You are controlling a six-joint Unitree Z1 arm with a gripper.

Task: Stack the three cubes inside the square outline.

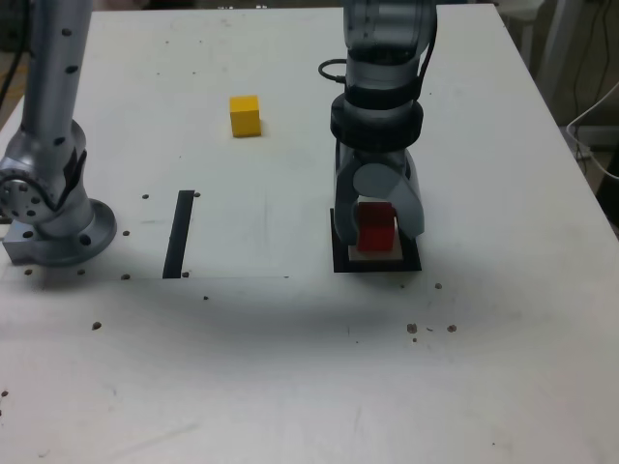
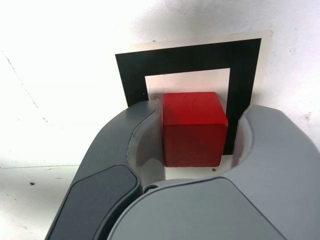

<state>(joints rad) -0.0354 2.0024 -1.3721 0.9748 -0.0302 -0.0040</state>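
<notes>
The red cube [image 1: 376, 222] [image 2: 192, 125] rests on the white centre of the square outline [image 1: 373, 265] [image 2: 190, 57]. My gripper [image 1: 378, 232] [image 2: 200, 114] hangs straight down over it with one jaw on each side of the cube. In the wrist view one jaw lies against a cube face, and a narrow gap shows between the other jaw and the cube, so the jaws stand slightly open. A yellow cube [image 1: 245, 115] sits alone farther back, towards the exterior view's left.
A straight black strip [image 1: 179, 234] lies on the white table at the exterior view's left of the outline. The arm's grey base [image 1: 53, 208] stands at the far left. Cables hang off the table's right edge [image 1: 590, 145].
</notes>
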